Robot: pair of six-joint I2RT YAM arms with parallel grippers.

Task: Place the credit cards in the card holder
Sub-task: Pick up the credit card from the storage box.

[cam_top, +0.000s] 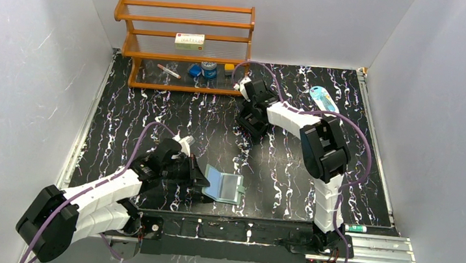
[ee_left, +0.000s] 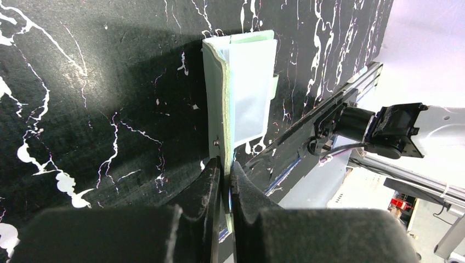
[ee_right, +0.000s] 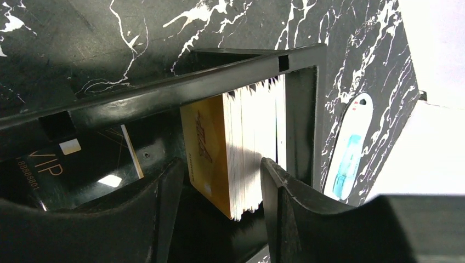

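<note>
Pinches soft teal card holder (ee_left: 248,93) by its edge in left gripper (ee_left: 226,171). Straddles stiff stacked credit cards (ee_right: 249,131) with right gripper (ee_right: 220,164) parted, tight beside black box (ee_right: 219,82) wall.

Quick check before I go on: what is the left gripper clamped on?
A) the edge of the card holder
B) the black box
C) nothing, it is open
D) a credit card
A: in the left wrist view the left gripper is shut on the near edge of the teal card holder, which sticks out ahead of its fingers.
</note>
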